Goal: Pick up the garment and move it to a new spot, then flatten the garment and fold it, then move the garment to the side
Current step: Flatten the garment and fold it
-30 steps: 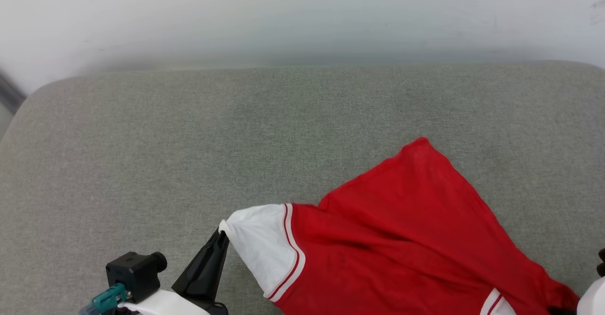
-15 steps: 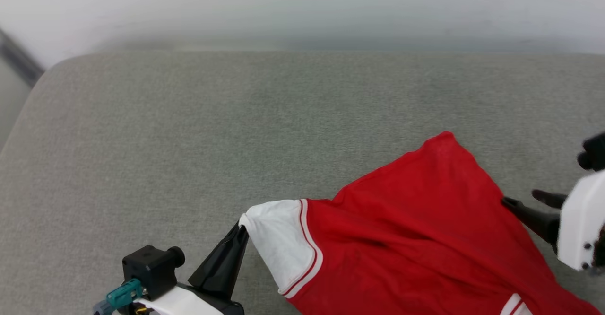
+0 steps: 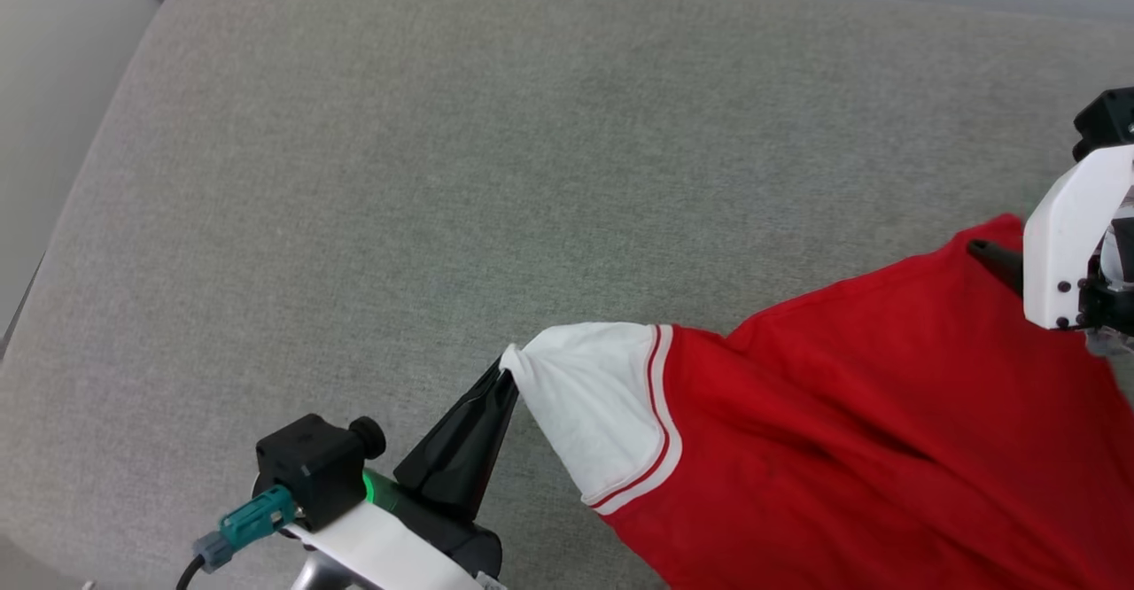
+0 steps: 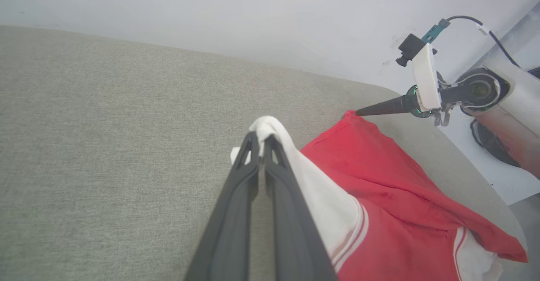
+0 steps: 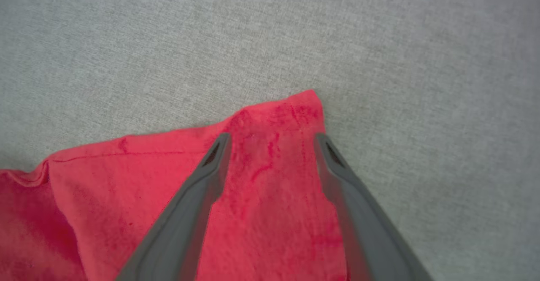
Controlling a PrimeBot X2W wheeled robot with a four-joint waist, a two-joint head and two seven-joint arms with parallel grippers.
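Now L claw (image 4: 261, 136) clenched on garment (image 3: 842, 430) sleeve; R claw (image 5: 272, 137) spread apart over red corner.

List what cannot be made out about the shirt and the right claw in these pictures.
1. Jersey shirt, lower part: head view, cut off by the bottom and right edges.
2. Second white sleeve: left wrist view, bunched and cut off at the bottom edge.
3. Whether the open right claw touches the red corner: right wrist view looks along the fingers, so the gap is unclear.
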